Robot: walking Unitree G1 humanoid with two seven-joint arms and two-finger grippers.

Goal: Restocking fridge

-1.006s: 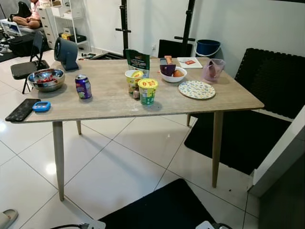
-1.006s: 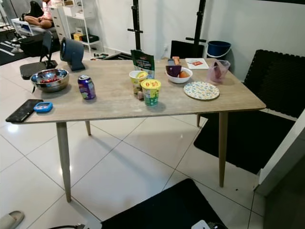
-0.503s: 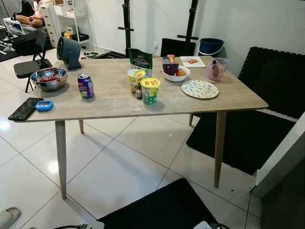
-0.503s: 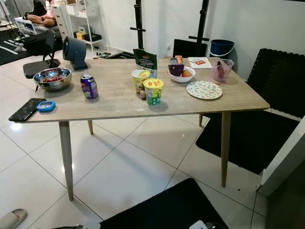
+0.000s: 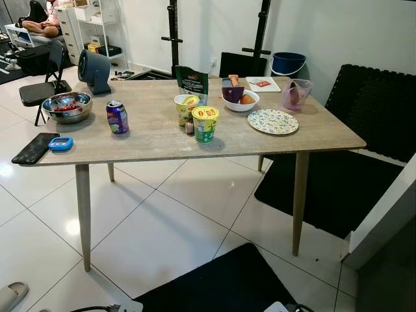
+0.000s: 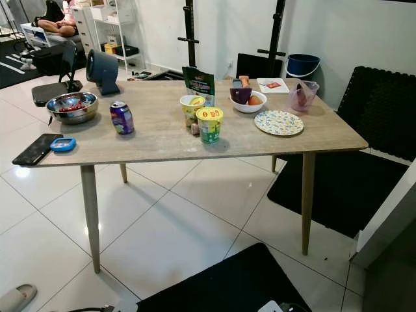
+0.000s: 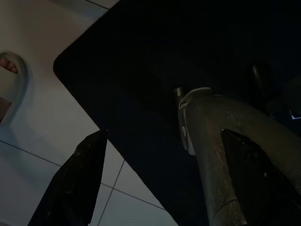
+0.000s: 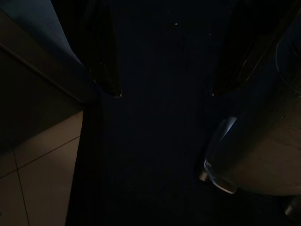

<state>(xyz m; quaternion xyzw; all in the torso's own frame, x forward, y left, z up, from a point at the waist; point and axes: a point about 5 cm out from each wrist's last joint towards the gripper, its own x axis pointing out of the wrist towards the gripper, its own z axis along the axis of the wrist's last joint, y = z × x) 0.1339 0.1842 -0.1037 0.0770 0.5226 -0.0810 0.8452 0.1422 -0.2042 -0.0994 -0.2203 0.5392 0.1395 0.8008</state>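
Standing off from the table, both arms idle

The view has barely shifted in the last half second, so the approach seems to have paused. The right gripper (image 8: 162,92) hangs with fingers spread, empty, over a dark mat; the left gripper's (image 7: 141,183) state I cannot tell. The can (image 5: 117,117) and 2 cups (image 5: 203,123) sit on the table (image 5: 156,140), well ahead of both grippers; nothing is picked yet.

white tiled floor (image 5: 162,227), black mats (image 5: 325,188)

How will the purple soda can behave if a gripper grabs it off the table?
The purple soda can stands upright on the table; smooth round sides may slip. Tall and narrow, it could tip, then roll. Whether it is full, hence heavy, cannot be told.
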